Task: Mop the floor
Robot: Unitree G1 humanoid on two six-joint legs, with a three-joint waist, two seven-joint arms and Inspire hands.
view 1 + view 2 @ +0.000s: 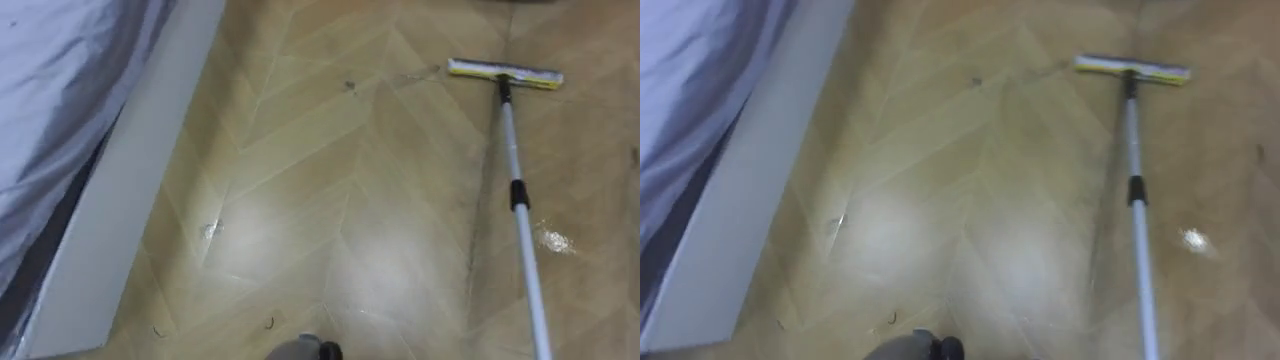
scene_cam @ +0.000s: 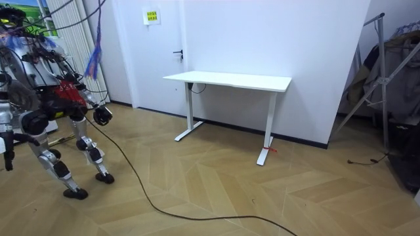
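A mop lies on the wooden floor ahead of me. Its flat yellow head rests at the far right. Its white pole, with a black collar halfway along, runs back toward me and leaves the view at the lower right. In the room view I stand bent forward at the left edge, on the wooden floor, mid-stride. A dark hand hangs in front of my body there; which hand it is and how it stands cannot be made out.
A bed with a pale blue-grey sheet and a white side rail runs along my left. Small scraps lie on the floor. The room view shows a white desk and a clothes rack.
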